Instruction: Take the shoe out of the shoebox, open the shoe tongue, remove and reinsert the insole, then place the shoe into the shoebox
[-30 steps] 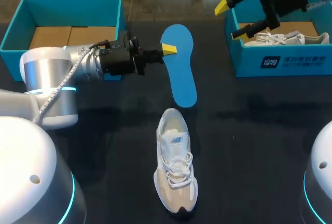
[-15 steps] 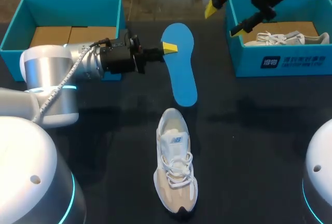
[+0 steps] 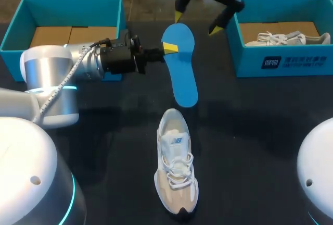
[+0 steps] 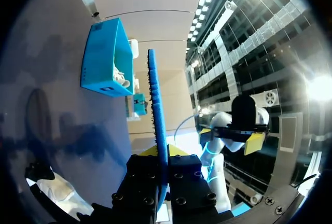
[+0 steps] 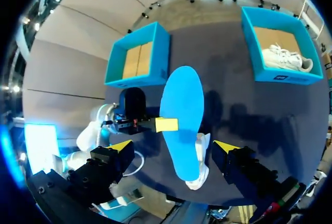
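The blue insole (image 3: 181, 63) is held above the table (image 3: 260, 131), pinched at one edge by the left gripper (image 3: 169, 48). Its long axis runs far to near, its near end pointing at the white shoe (image 3: 176, 166) by the near edge. The right gripper (image 3: 196, 22), spread wide and empty, is poised over its far end.

Silver arms, yellow fingertips (image 5: 120, 144)
Left arm (image 3: 49, 74) at nine o'clock: black wrist (image 3: 117, 58), pale cable (image 3: 62, 82), cyan ring (image 3: 73, 199); dark screws (image 4: 179, 201), seemingly, on its mount.
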`<act>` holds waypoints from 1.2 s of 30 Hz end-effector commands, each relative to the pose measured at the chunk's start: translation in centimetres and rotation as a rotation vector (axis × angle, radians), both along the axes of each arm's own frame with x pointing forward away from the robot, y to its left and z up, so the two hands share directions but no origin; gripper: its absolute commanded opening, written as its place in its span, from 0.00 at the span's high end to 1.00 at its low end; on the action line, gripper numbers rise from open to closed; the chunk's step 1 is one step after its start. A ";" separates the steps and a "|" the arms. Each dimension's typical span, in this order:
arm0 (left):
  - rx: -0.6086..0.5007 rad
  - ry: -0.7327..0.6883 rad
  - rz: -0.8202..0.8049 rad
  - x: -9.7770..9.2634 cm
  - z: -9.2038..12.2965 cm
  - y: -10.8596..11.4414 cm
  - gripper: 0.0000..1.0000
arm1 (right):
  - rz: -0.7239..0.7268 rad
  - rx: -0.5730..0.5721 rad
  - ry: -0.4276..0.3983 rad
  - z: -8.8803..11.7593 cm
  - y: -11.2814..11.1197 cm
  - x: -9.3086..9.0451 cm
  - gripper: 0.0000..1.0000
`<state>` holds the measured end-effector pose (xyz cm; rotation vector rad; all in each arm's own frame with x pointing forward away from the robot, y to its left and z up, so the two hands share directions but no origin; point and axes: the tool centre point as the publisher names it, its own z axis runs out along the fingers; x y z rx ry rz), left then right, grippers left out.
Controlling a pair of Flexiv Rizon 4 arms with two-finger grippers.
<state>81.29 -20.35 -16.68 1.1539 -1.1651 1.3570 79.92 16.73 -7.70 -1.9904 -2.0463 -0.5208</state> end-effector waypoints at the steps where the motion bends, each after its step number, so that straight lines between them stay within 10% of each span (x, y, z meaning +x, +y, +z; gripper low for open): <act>1: 0.002 0.000 0.001 -0.1 0.0 0.0 1.00 | -0.011 -0.257 -0.017 0.0 0.9 -0.2 0.00; 23: 0.002 0.000 0.001 -0.1 0.0 0.0 1.00 | -0.017 -0.395 -0.008 -0.4 3.6 -0.9 0.00; 36: 0.002 0.000 0.001 -0.1 0.0 0.0 1.00 | -0.012 0.010 -0.041 -2.1 -0.4 -1.8 0.00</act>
